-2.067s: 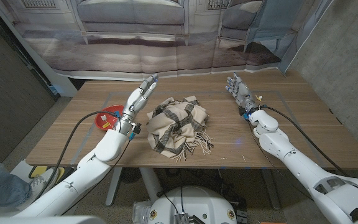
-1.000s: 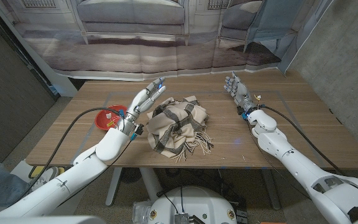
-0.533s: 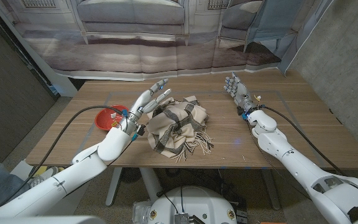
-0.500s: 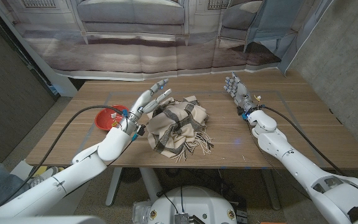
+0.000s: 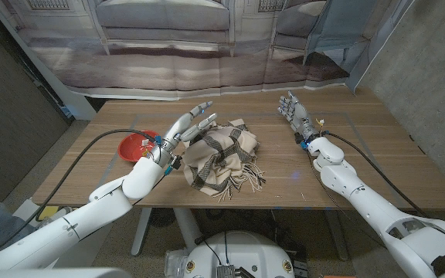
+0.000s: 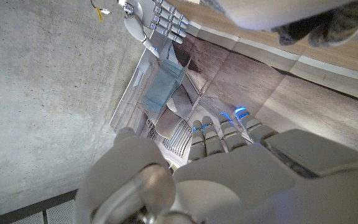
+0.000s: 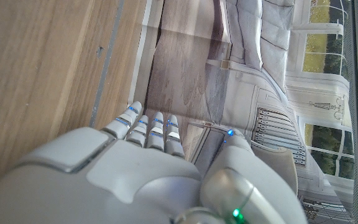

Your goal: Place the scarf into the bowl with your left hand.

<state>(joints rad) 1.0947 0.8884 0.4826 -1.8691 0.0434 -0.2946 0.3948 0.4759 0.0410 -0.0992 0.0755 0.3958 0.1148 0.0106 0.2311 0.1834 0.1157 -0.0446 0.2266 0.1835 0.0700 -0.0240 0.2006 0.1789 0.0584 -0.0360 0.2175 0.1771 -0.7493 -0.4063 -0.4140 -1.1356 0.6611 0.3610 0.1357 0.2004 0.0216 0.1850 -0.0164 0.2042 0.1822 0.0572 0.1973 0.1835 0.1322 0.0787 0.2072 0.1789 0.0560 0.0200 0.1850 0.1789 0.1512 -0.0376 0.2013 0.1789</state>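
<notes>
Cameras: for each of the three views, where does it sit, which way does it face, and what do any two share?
Head view: on the robot's head, looking down at the table, scarf, bowl; left hand and right hand show.
Left wrist view: along the left hand toward the backdrop; scarf edge.
Right wrist view: along the right hand; table.
Shared: right hand in head and left wrist views.

The head view looks steeply down from above the wooden table (image 5: 377,147), both arms entering from the bottom corners, a printed backdrop (image 5: 184,46) across the top. The left wrist view sits close behind the left hand (image 6: 229,168), upside down, facing the backdrop and the right hand (image 6: 157,18). The right wrist view, close behind the right hand, faces the same backdrop.
</notes>
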